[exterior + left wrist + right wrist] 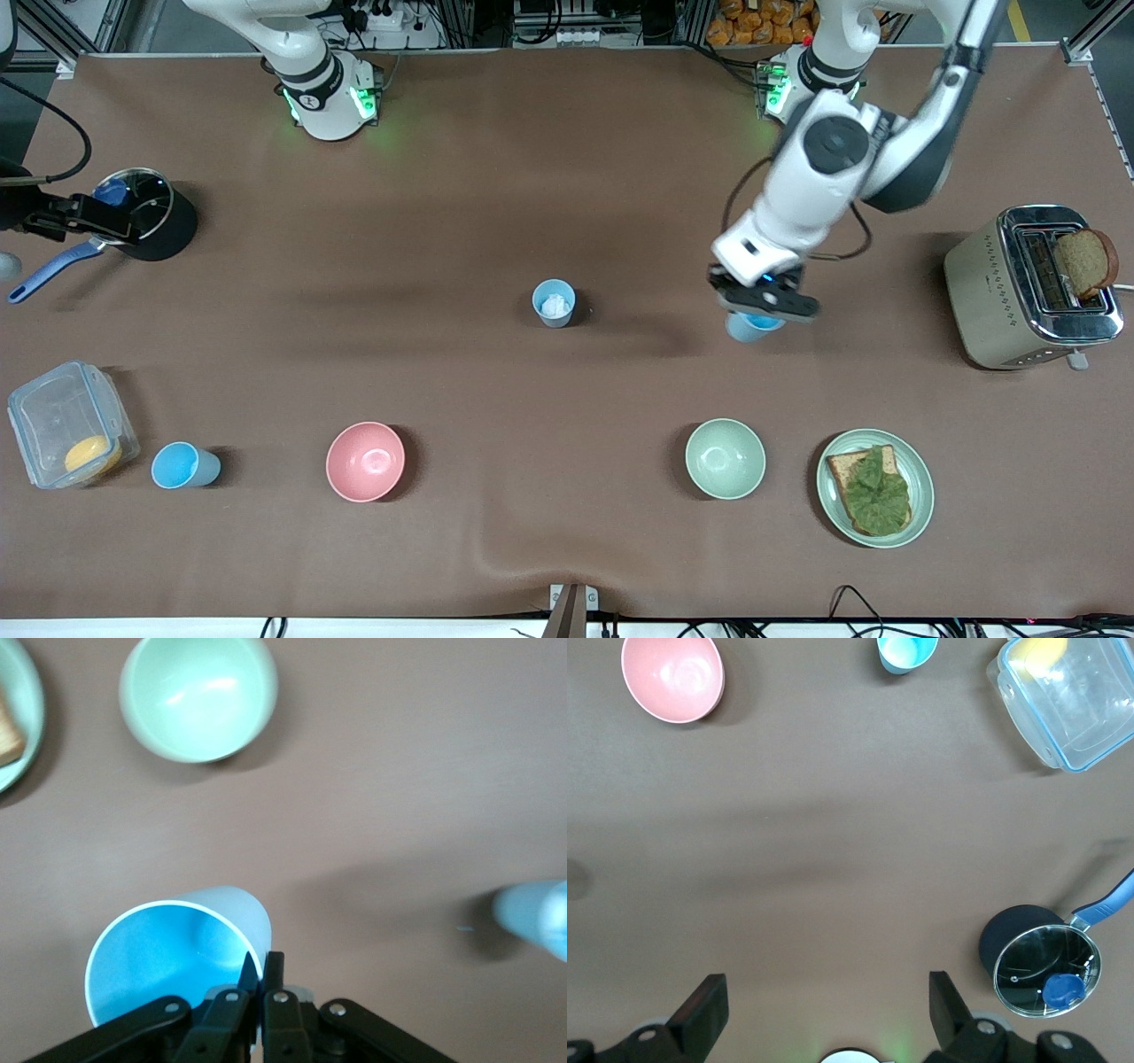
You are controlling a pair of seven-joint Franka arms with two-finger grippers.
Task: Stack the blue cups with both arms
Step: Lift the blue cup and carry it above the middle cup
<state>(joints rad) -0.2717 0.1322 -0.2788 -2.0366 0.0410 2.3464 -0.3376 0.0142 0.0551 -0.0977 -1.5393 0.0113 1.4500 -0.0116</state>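
Pincer of the left arm pinches the rim of one blue cup, fingers pressed together on the wall; the cup hangs well clear of the worktop. Target seems the paler cup with white bit inside, mid-worktop, toward the right arm's end from the held cup. A third blue cup stands beside the clear container. Right pincer is spread, empty, and waits over bare worktop near the saucepan.

Advice: keep the cup upright, centre over the paler cup before lowering.

Open room lies between the two cups; green bowl and toaster stand well apart.
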